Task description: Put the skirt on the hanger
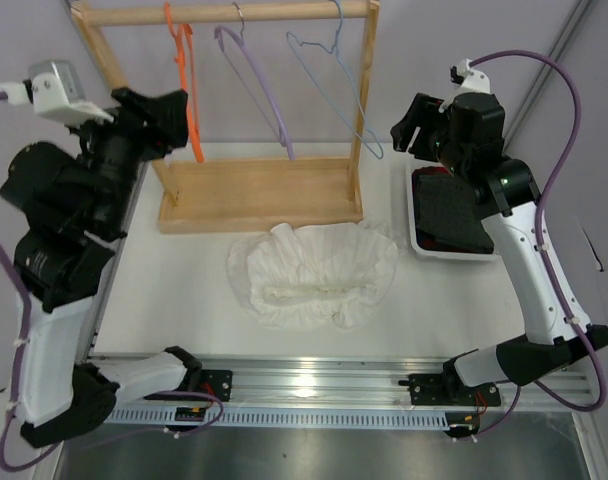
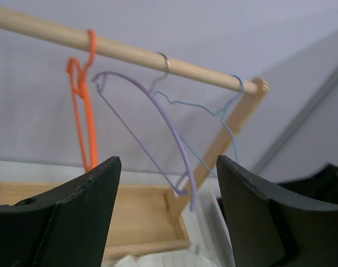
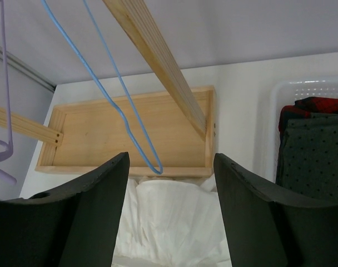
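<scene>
The white ruffled skirt [image 1: 314,273] lies crumpled on the table in front of the wooden rack; it also shows in the right wrist view [image 3: 172,219]. The orange hanger [image 1: 191,95] hangs at the left end of the rail, also seen in the left wrist view [image 2: 84,105]. My left gripper [image 1: 164,115] is open and empty, raised just left of the orange hanger. My right gripper [image 1: 414,125] is open and empty, raised right of the rack, above the tray's far end.
A wooden rack [image 1: 259,195] with a base tray and top rail [image 1: 224,12] holds a lilac hanger [image 1: 259,85] and a pale blue wire hanger [image 1: 334,90]. A white tray [image 1: 416,235] at right holds dark folded cloth [image 1: 449,210].
</scene>
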`<state>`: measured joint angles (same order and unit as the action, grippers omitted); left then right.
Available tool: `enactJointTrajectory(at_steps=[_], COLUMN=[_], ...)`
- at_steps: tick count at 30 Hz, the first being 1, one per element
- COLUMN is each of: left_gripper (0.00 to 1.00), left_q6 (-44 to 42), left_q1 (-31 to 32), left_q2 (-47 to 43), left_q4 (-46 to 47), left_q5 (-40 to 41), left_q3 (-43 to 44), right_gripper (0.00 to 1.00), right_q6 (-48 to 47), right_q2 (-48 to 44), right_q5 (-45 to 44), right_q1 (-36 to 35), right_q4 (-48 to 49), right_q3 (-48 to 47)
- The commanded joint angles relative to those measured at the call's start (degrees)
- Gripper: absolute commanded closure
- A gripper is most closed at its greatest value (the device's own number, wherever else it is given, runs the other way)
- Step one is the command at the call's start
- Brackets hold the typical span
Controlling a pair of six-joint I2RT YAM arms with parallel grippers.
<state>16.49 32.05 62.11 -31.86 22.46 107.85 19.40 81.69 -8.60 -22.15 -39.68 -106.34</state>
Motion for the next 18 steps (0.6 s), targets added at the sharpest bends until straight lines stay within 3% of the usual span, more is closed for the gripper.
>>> enactJointTrajectory(at_steps=[1, 7, 11, 18], left_gripper=[0.24, 0.23, 0.25, 0.25], left_q6=[-6.03, -6.47, -5.24, -6.38], left_q1=[-1.81, -7.96, -12.27, -15.35], left_q2=[12.58, 25.86, 31.84, 33.78], left_q4=[-3.99, -10.24, -12.35, -10.86], left_q5=[10.68, 6.99, 4.26, 1.71], left_q3=[6.91, 23.96, 27.58, 26.97], right_gripper=[0.32, 0.32, 0.33, 0.33], right_q6=[0.11, 0.38, 0.47, 0.64], right_q2=[-2.94, -3.82, -3.99, -4.87], right_q5=[1.74, 3.68, 4.91, 6.58], right_q1=[1.14, 2.73, 4.22, 5.54], right_q4=[0.66, 0.66, 0.66, 1.62], right_q3=[0.44, 0.88, 0.96, 2.98])
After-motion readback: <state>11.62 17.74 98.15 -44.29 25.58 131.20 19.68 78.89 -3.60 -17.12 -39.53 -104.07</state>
